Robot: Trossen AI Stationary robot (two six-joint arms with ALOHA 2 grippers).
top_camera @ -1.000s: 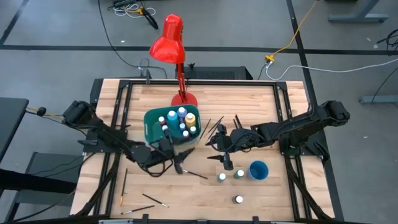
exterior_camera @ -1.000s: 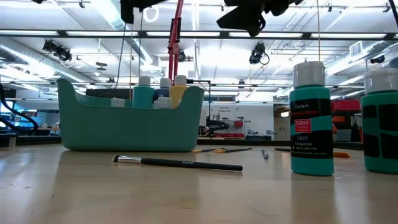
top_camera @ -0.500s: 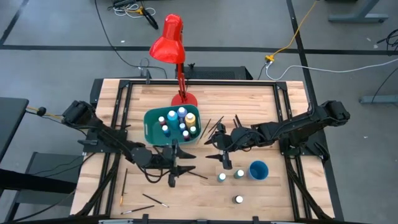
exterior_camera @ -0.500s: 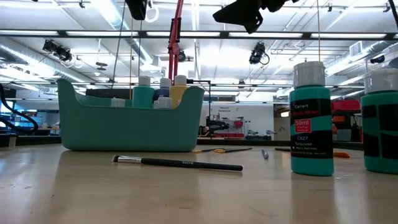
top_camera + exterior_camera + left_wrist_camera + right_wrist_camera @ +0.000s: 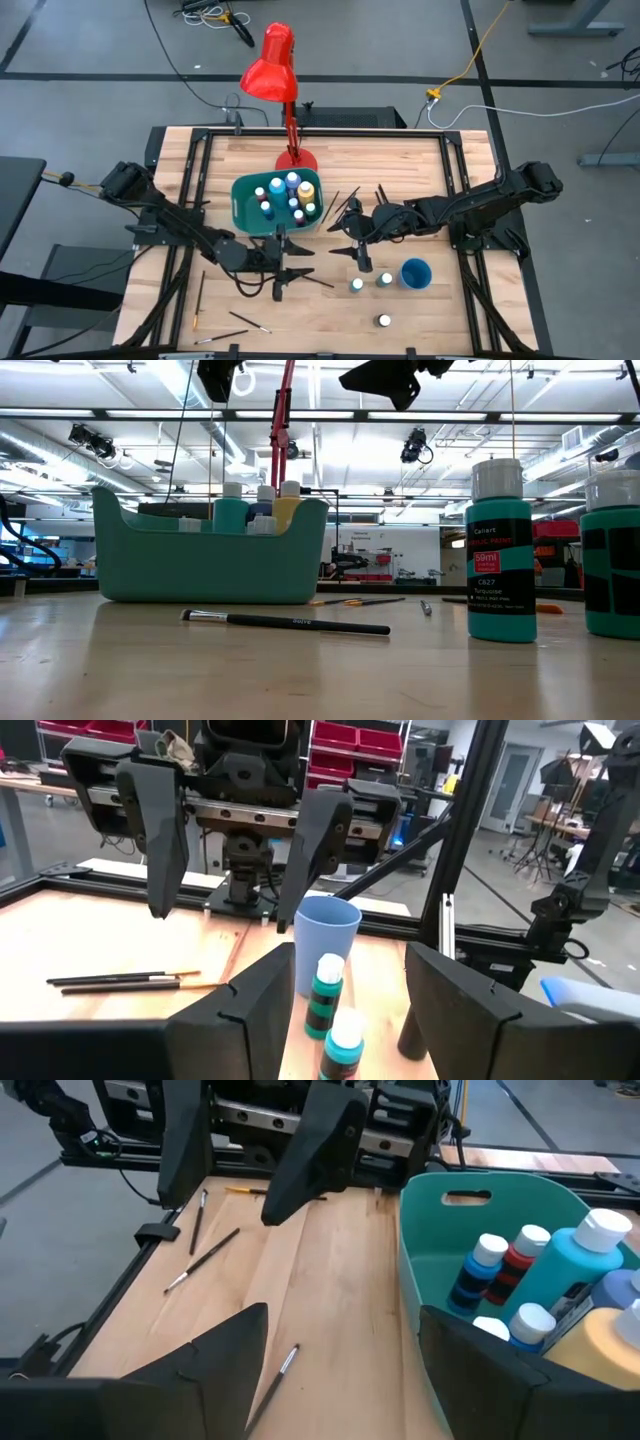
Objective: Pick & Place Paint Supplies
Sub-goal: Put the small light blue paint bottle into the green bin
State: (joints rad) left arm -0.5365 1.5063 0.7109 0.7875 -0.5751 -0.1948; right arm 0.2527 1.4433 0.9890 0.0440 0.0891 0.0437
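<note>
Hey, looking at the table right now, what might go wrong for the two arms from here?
1. The left gripper and right gripper hang open, empty and close together near the bin; they might collide.
2. The brush is thin and flat on the table; fingers may slip off it.
3. The loose bottles stand close together; reaching for one may topple another.

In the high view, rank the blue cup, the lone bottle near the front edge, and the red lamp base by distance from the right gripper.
From the right gripper:
1. Blue cup, just to its right.
2. Lone bottle, toward the table's front edge.
3. Red lamp base, at the back, beyond the bin.
</note>
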